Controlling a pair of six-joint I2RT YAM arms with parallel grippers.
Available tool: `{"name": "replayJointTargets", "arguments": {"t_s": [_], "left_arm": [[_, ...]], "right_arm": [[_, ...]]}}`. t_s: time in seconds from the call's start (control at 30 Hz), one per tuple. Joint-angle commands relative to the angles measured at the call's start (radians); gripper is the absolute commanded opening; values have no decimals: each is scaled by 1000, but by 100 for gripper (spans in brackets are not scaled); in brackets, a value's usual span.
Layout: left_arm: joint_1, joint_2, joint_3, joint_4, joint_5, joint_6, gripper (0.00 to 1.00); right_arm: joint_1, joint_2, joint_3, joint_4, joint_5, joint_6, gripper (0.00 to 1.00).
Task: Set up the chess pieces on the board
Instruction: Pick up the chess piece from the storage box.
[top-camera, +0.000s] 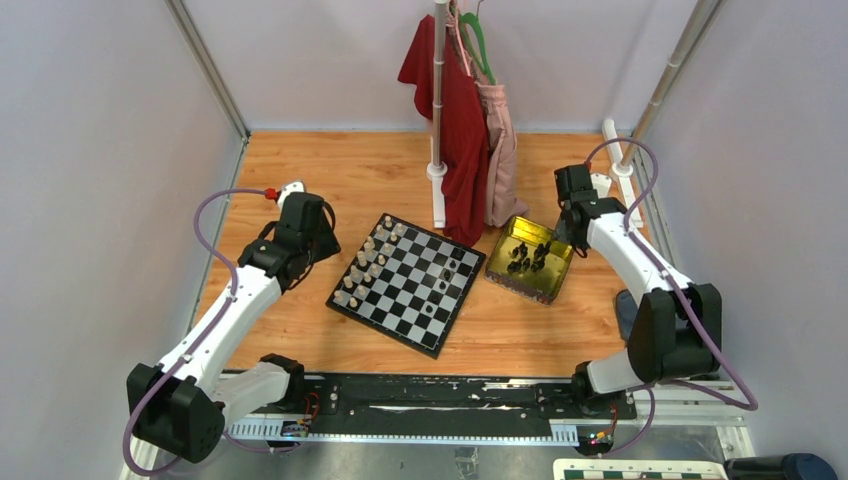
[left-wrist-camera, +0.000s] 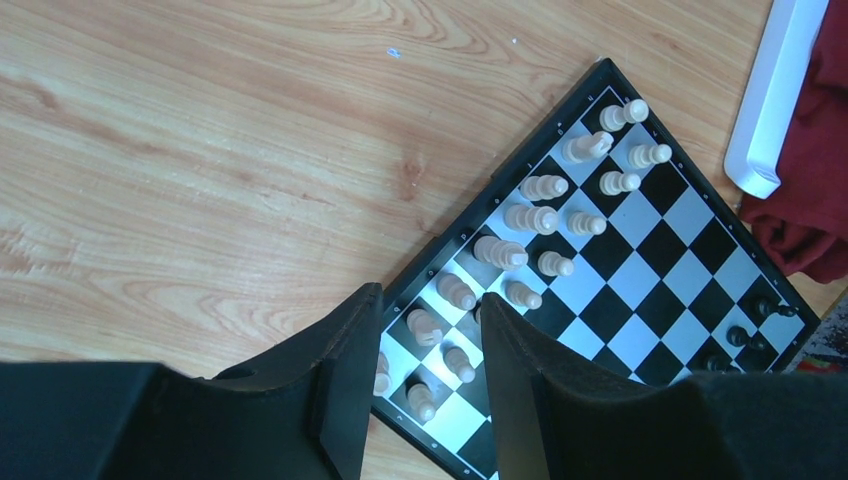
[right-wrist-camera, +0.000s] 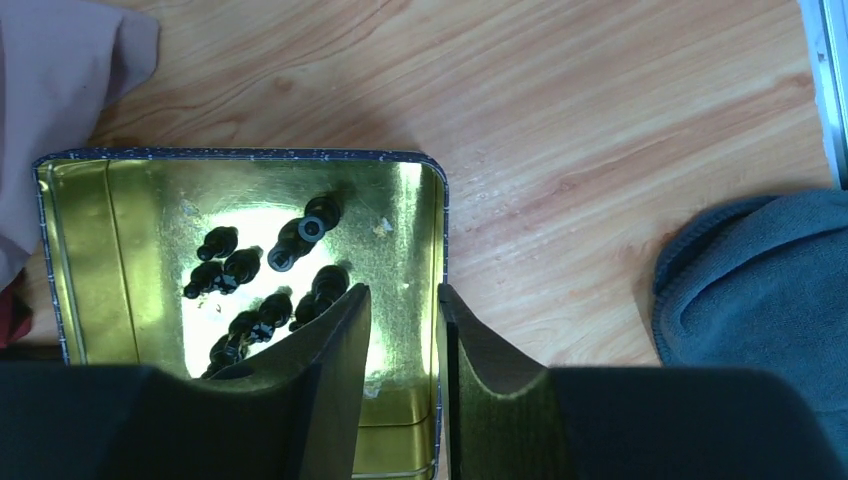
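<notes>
We see a robot lab: pale wall panels (top-camera: 100, 150) and grey metal posts (top-camera: 208, 65) enclose the light wooden surface (top-camera: 330, 170), white jointed arms (top-camera: 225, 320) at its near edge.

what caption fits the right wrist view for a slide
Right gripper open above the gold tin, where black chess pieces lie in a loose cluster.

We find bare desk (top-camera: 300, 170) across the upper left of the top view, an open lane. At centre, the board (top-camera: 420, 285) has its left rows crowded with cream-white pieces (top-camera: 365, 262), while its middle squares are free. Just above it, the rack pole (top-camera: 438, 110) and a hanging red garment (top-camera: 462, 140) block passage. The walls of the tin tray (top-camera: 520, 287) fence in the black chess pieces (top-camera: 525, 255). In the right wrist view, a teal-blue cloth (right-wrist-camera: 760, 290) lies at the right.
</notes>
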Motion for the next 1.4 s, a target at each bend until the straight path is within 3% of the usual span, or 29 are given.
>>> {"name": "replayJointTargets", "arguments": {"t_s": [0.0, 0.53, 1.37], "left_arm": [[-5, -13, -3, 19, 9, 4, 46], [-5, -5, 1, 40, 23, 12, 47], [-5, 10, -12, 51, 7, 5, 47]], "right_arm": [[-2, 45, 41, -55, -64, -28, 34], [55, 198, 134, -35, -142, -66, 36], [67, 282, 146, -5, -169, -62, 35]]}}
